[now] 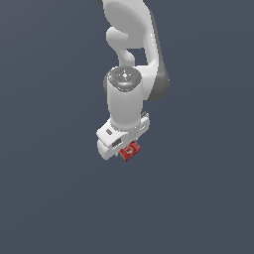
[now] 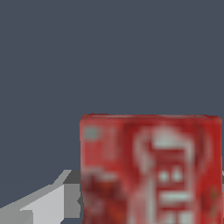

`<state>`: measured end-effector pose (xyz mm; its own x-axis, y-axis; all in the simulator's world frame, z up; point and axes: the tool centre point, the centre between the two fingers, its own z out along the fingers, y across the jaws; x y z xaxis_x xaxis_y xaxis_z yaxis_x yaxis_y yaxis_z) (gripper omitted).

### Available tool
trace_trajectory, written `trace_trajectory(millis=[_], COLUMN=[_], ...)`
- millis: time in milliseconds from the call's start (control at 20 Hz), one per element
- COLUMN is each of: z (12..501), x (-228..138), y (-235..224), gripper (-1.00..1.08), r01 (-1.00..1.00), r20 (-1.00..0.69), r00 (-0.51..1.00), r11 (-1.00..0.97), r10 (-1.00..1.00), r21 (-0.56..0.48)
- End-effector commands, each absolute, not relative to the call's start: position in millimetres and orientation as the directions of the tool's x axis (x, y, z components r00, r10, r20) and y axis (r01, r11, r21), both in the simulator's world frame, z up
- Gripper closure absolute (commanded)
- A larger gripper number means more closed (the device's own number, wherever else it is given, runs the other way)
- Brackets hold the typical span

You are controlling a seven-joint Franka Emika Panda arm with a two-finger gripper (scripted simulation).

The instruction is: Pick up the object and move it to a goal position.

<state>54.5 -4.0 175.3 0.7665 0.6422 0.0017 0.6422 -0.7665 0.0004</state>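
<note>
The red box [image 1: 131, 150] with white lettering shows just below my white gripper [image 1: 126, 148] in the exterior view, mostly covered by the hand. In the wrist view the box [image 2: 151, 168] is very close and fills the space between the fingers. One grey finger [image 2: 52, 201] lies against its side; the other finger is almost out of frame at the opposite edge. The gripper looks shut on the box. No goal marker shows in either view.
The white arm [image 1: 129, 44] reaches in from the top of the exterior view. Around it there is only a plain dark blue-grey ground [image 1: 49, 198], with no other objects in view.
</note>
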Motion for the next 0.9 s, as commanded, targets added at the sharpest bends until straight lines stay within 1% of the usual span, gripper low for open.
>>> trace_trajectory(millis=[0, 400, 850], z=[202, 279, 339], x=[61, 83, 102], y=[-2, 4, 9], gripper=[1.08, 1.08, 1.08], r01=[0.642, 0.642, 0.641], r20=[0.001, 0.001, 0.001], r00=[0.766, 0.767, 0.767], r11=[-0.766, -0.767, -0.767], r10=[0.642, 0.642, 0.641], r21=[0.000, -0.001, -0.001])
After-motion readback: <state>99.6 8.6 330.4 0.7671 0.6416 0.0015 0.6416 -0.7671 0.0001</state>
